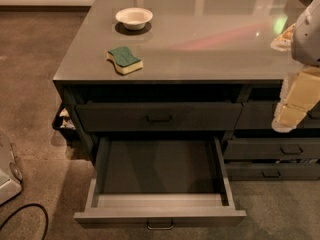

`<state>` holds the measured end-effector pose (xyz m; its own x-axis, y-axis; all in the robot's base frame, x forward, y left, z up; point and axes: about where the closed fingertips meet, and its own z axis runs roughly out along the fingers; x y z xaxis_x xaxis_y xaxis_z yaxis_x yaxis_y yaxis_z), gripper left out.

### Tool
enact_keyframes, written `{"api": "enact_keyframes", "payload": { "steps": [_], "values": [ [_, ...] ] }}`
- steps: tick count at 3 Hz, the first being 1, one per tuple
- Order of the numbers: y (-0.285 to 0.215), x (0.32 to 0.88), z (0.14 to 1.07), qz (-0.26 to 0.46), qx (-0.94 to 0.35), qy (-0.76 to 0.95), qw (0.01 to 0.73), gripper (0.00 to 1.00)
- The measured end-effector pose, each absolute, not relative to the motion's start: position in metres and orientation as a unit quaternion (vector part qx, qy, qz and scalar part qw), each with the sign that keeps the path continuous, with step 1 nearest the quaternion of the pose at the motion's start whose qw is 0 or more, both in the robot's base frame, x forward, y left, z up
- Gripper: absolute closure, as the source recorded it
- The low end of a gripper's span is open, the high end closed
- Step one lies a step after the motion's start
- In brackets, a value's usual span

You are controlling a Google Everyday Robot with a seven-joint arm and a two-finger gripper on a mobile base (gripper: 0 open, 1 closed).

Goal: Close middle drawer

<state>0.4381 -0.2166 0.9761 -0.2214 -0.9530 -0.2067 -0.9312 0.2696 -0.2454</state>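
The middle drawer (160, 174) is standing pulled out: dark charcoal, grey inner sides, bar handle (160, 226). The gripper (287, 118) is hanging to its upper right; it is open.

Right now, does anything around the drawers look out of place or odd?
Only the middle drawer stands out: it is pulled far out and looks empty, while the drawer above is pushed in. The sponge and bowl lie tidily on the counter. The end effector hangs at the right, clear of it.

place: kitchen | cues: counter (210, 39), bowl (134, 18), sponge (124, 59) | gripper (286, 120): right edge, beside counter
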Motion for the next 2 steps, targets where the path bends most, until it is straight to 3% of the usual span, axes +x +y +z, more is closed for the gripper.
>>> {"api": "enact_keyframes", "payload": {
  "steps": [2],
  "values": [
    [-0.186, 0.438, 0.944, -0.012, -0.628, 0.758, 0.176, 0.0]
  ]
}}
